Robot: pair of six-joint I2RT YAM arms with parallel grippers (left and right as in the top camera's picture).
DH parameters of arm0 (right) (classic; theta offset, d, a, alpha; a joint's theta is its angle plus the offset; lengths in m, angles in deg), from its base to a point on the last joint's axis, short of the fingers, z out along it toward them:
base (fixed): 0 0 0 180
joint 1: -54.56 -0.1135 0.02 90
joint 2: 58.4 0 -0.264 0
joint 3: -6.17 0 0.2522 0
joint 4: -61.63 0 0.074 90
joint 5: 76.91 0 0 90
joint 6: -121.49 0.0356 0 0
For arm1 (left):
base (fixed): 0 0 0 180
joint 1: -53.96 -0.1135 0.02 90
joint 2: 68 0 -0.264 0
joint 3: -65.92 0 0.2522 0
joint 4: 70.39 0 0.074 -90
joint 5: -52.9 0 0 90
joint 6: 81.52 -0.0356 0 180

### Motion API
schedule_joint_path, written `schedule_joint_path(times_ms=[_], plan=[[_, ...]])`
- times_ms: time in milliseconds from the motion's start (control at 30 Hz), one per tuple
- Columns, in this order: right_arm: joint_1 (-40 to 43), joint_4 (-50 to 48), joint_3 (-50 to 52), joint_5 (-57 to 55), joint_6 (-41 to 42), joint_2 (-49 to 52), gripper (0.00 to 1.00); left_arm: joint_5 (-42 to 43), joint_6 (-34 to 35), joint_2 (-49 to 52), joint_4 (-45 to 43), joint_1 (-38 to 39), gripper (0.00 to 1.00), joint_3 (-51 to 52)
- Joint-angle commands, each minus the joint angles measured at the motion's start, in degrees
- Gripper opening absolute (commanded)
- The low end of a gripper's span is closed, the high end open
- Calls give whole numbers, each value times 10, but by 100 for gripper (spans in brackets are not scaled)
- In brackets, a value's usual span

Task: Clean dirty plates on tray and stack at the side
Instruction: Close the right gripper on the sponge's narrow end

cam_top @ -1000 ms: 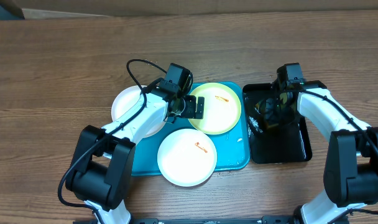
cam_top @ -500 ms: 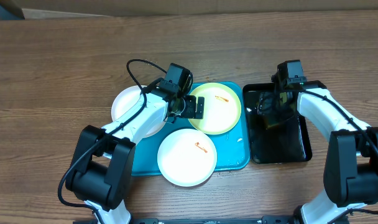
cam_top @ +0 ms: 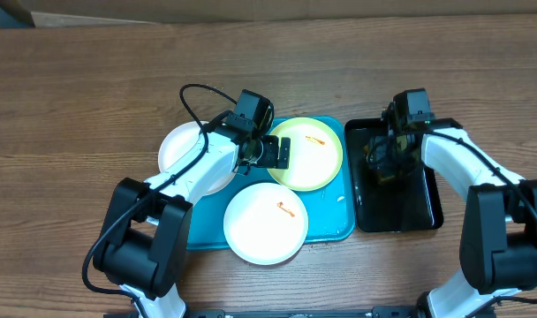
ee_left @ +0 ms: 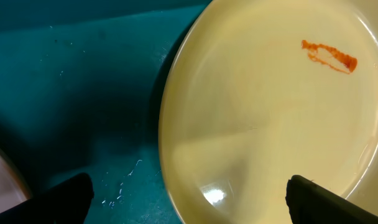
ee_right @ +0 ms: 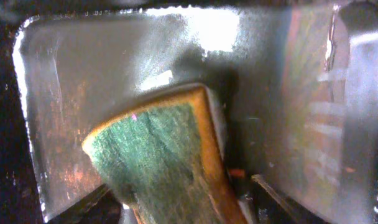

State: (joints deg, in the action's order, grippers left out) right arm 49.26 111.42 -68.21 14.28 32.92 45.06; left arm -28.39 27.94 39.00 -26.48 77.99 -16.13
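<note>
The white-and-black left arm [cam_top: 198, 163] reaches from its base at the near edge up and inward, its wrist turned toward the middle. The left gripper [cam_top: 278, 152] points mostly down, held low, and in the wrist view its dark fingertips [ee_left: 68, 198] stand wide apart. The white-and-black right arm [cam_top: 463, 159] bends inward at the far side. The right gripper [cam_top: 383, 162] points down, fingers [ee_right: 273, 198] parted. Whether they clamp cannot be told.

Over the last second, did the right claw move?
Yes, slightly. Judged against the black tray, the right claw, with the sponge between its fingers, has shifted toward that tray's far wall.
</note>
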Motion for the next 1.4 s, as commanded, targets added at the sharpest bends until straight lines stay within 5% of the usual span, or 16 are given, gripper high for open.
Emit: schedule_joint_path(times_ms=[0, 33, 133, 200, 400, 467, 567, 600, 667, 700, 800, 900, 933, 1000, 1067, 1367], plan=[[2, -18, 25, -7, -2, -2, 27, -3, -2, 10, 0, 4, 100, -9], [2, -20, 28, -7, -2, -2, 9, -3, -2, 10, 0, 4, 100, -9], [2, -19, 29, -6, -2, -2, 5, -3, -2, 10, 0, 4, 100, -9], [2, -17, 25, -6, -2, -2, 75, -3, -2, 10, 0, 4, 100, -9], [2, 4, 15, -6, 2, -2, 78, -3, -2, 10, 0, 4, 100, -9], [2, 13, 15, -6, 3, -2, 65, -3, -2, 10, 0, 4, 100, -9], [2, 22, 15, -6, 2, -2, 12, -3, -2, 10, 0, 4, 100, -9], [2, 24, 15, -5, 2, -2, 13, -3, -2, 10, 0, 4, 100, -9], [2, 27, 14, 7, 2, -2, 66, -3, -2, 10, 0, 4, 100, -9], [2, 34, 11, 15, 2, -2, 77, -3, -2, 10, 0, 4, 100, -9], [2, 84, -2, 19, 12, -2, 78, -3, -2, 10, 0, 4, 100, -9], [2, 110, -2, 19, 18, -2, 54, -3, -2, 10, 0, 4, 100, -9], [2, 110, -2, 19, 18, -2, 18, -3, -2, 10, 0, 4, 100, -9], [2, 107, -3, 19, 17, -2, 16, -3, -2, 10, 0, 4, 100, -9], [2, 123, -19, 19, 18, -2, 63, -3, -2, 10, 0, 4, 100, -9], [2, 227, -141, 15, 18, -2, 84, -4, -2, 10, -23, 4, 100, -9]])
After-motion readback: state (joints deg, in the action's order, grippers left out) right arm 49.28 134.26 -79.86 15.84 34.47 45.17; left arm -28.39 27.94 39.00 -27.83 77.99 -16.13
